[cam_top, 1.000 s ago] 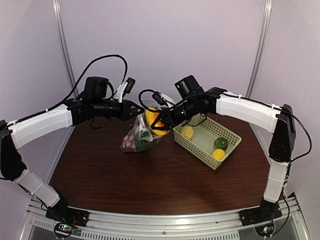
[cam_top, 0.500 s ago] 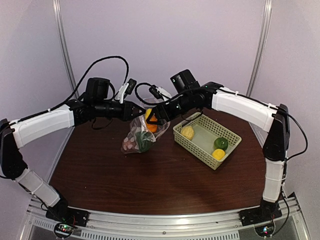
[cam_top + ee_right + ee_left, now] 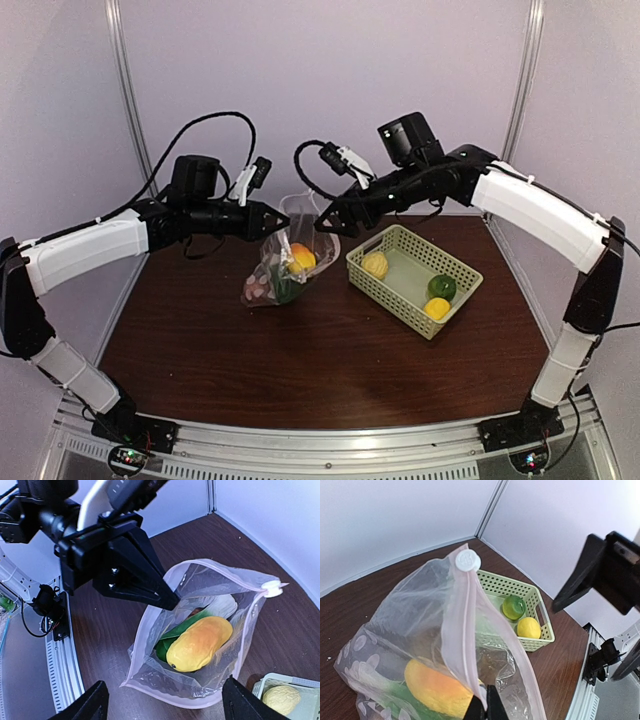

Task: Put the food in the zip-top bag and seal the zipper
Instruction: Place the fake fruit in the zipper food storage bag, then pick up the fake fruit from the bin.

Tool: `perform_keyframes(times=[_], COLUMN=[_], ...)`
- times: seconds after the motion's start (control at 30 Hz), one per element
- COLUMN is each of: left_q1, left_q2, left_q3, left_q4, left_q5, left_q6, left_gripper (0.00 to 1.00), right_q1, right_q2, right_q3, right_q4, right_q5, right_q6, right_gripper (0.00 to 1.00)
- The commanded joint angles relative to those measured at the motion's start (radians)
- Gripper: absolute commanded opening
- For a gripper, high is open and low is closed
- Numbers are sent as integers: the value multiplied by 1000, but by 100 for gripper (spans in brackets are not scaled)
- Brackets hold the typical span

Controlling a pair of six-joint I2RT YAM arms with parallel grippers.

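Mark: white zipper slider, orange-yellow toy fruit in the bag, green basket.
Round white plastic zipper slider (image 3: 468, 560), left wrist view, centre of disc.
Orange-yellow oval toy fruit (image 3: 200, 642), right wrist view, middle of body.
Pale green mesh plastic basket (image 3: 385, 298), top view, near wall.

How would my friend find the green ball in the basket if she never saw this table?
Look at the brown table and find the pale green mesh basket on its right half. Three toys lie in it. She wants the round dark green toy at the right-hand end, the only green one, next to a yellow lemon. A second lemon sits at the other end.
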Motion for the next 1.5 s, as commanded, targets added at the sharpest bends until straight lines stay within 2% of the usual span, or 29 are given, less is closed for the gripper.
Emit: perform_keyframes(times=[0.0,0.23,0.3,0.37,0.43,0.5,0.6,0.67,0.73,0.83,1.0,1.2,1.3,1.47], left_q1=[35,164,166,168,182,200,195,205,241,247,240,238,234,192], left_q2=[-13,-60,-54,-61,-86,-95,10,37,-7,-11,55,108,127,149], left_q3=[1,32,90,149,162,157,261,330,264,225,222,162,152,149], left_q4=[27,-12,-112,-208,-231,-233,-361,-410,-338,-332,-312,-192,-179,-176], left_q5=[-31,-35,-106,-240,-314,-276,-88,-168,-197,-48,67,237,264,271], left_q6=[4,80,170,245,289,292,283,230,222,240,198,89,68,72], left_gripper=[0,0,0,0,0,0,0,0,0,0,0,0,0,0], right_q1=[-64,-286,-338,-360,-367,-371,-388,-406,-412,-415,-416,-414,-414,-413], right_q2=[-119,-278,-306,-336,-362,-379,-396,-391,-375,-346,-267,-106,-33,91], right_q3=[-86,-311,-343,-371,-398,-424,-459,-466,-459,-468,-502,-441,-411,-358], right_q4=[-23,68,78,80,78,79,88,71,27,-26,-39,-52,7,102], right_q5=[-13,-85,-106,-101,-95,-83,-48,-8,35,97,209,136,102,42], right_q6=[-92,-59,-48,-56,-68,-72,-76,-91,-129,-192,-218,-200,-139,-24], right_gripper=[80,79,79,79,79,79,79,79,79,79,78,77,85,86])
